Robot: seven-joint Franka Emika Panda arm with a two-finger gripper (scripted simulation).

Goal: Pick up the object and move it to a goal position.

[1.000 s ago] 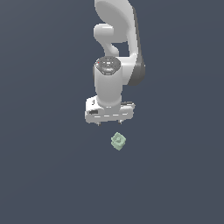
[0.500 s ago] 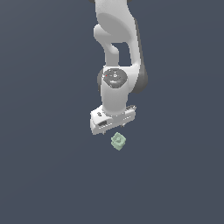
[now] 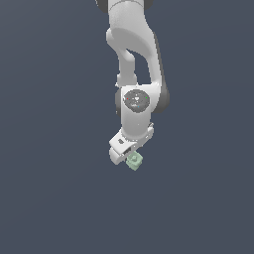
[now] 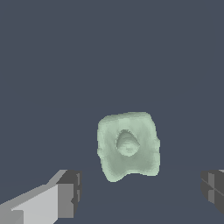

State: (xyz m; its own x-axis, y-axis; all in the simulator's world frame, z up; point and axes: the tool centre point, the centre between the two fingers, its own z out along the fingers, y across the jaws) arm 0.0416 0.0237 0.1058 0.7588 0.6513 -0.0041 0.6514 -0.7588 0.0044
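Hanging low over the plain dark surface, the claw [image 4: 140, 192] stands with its fingers [image 4: 65, 194] spread wide apart, holding nothing. The pale green block [image 4: 127, 146] lies just beyond the fingertips, roughly between their lines, its round raised mark facing the wrist camera. From the exterior view the block [image 3: 134, 160] sits just beside the claw's underside.

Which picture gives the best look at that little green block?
The wrist view: the green block sits near the middle of the frame, its round raised mark facing the camera. The exterior view shows it only as a tiny speck, partly tucked under the open claw.
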